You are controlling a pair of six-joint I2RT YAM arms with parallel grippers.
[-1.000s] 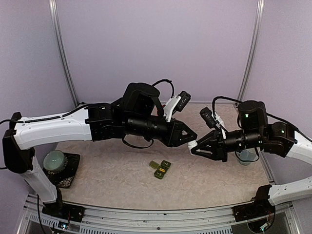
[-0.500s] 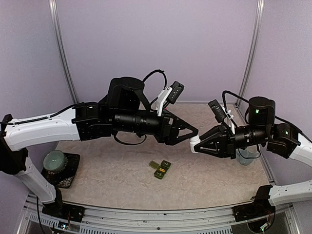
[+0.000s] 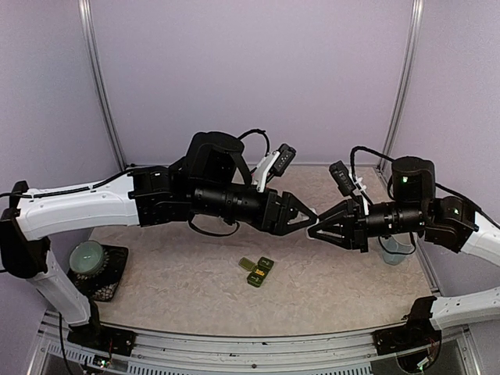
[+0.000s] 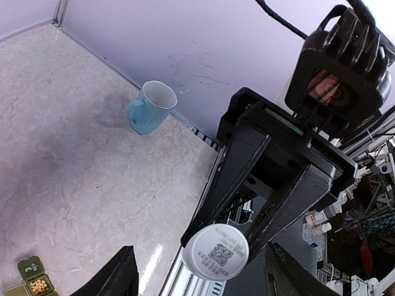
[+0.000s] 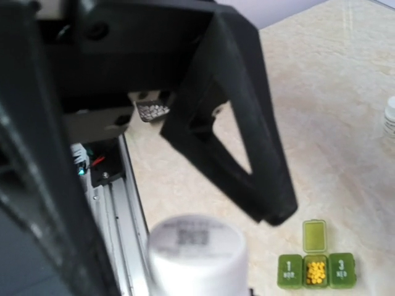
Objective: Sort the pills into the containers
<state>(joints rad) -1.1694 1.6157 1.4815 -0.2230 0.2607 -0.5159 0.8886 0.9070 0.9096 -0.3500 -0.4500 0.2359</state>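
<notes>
A white pill bottle (image 4: 215,251) hangs in the air between the two arms, its ridged round end with a printed code facing the left wrist camera. My right gripper (image 3: 316,228) is shut on it, one black finger on each side. My left gripper (image 3: 306,218) is open, its fingers (image 4: 123,274) standing wide on either side of that end without touching it. The containers (image 3: 258,270), a dark green strip, lie on the table below. In the right wrist view the containers (image 5: 315,271) have the middle lid up and yellow pills (image 5: 315,272) inside.
A pale blue mug (image 3: 394,250) stands at the right by the side wall, behind the right arm. A green round object on a black stand (image 3: 87,256) sits at the left front. A second small white bottle (image 5: 390,116) shows at the right edge of the right wrist view.
My left gripper has opened, pulled back to the left, then come up close to the bottle again. The right gripper has kept the bottle and shifted slightly.
</notes>
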